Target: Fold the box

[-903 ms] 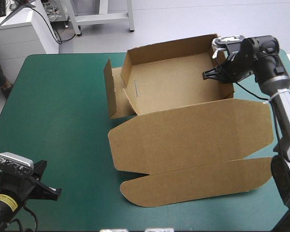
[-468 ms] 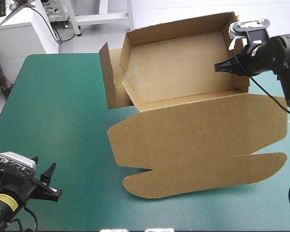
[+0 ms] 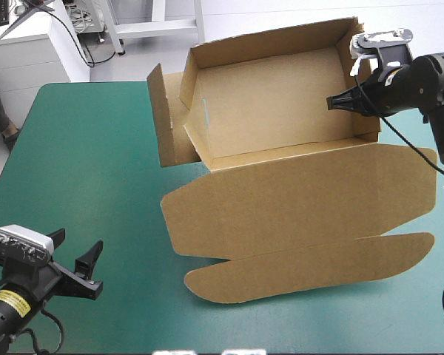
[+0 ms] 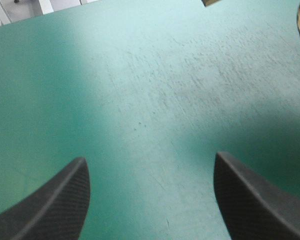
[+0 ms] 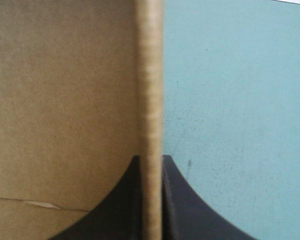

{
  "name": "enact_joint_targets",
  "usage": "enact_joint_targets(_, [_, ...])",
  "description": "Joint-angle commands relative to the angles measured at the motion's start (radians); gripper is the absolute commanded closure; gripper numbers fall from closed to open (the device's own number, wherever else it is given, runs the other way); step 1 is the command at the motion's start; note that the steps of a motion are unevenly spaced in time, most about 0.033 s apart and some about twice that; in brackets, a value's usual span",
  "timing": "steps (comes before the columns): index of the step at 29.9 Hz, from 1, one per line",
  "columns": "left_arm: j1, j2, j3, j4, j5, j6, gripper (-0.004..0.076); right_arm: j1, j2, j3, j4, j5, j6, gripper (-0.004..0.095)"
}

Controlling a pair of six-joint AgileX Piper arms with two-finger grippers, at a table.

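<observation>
Right tool (image 3: 331, 102) clenched on the box's (image 3: 274, 111) right wall; tray at the surface's (image 3: 89, 163) far side, apparently tilted up. Left tool (image 3: 78, 248) released, well apart. Board light, stiff; grip wall edges.

In the high view, the box (image 3: 281, 111) hides the table (image 3: 96, 170) beneath it at centre frame. At the upper right, its right wall hides part of the right gripper (image 3: 333, 102). In the left wrist view, only two brown slivers of the box show, cut off well ahead of the left gripper (image 4: 150, 157), whose fingers stand apart. In the right wrist view, the wall's blurred edge covers the fingertips pinched on it.
</observation>
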Motion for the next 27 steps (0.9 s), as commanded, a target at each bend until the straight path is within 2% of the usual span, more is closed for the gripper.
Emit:
enact_joint_targets(1, [-0.005,0.091,-0.106,0.06,-0.1,-0.027,0.0219,-0.004,-0.045,-0.03,0.037,0.004,0.009,0.0921])
enact_joint_targets(7, [-0.005,0.345,-0.333,0.112,-0.051,-0.073,0.0219,-0.004,-0.045,-0.03,0.045,0.004,0.002,0.0921])
enact_joint_targets(11, [0.015,0.549,-0.527,0.112,0.073,-0.073,0.0219,-0.004,-0.045,-0.03,0.045,0.004,0.0,0.0921])
enact_joint_targets(13, [0.058,0.648,-0.625,0.112,0.128,-0.069,0.0219,-0.004,-0.045,-0.03,0.045,0.004,0.0,0.0921])
enact_joint_targets(16, [0.154,0.762,-0.735,0.078,0.159,-0.036,0.0223,-0.004,-0.045,-0.03,0.045,0.004,0.0,0.0921])
enact_joint_targets(21, [0.396,0.914,-0.858,-0.247,0.18,0.18,0.0245,-0.004,-0.045,-0.03,0.043,0.004,-0.012,0.0921])
enact_joint_targets(27, [0.594,1.079,-0.863,-0.733,0.174,0.459,0.0245,-0.004,-0.045,-0.03,0.044,0.004,-0.012,0.0921])
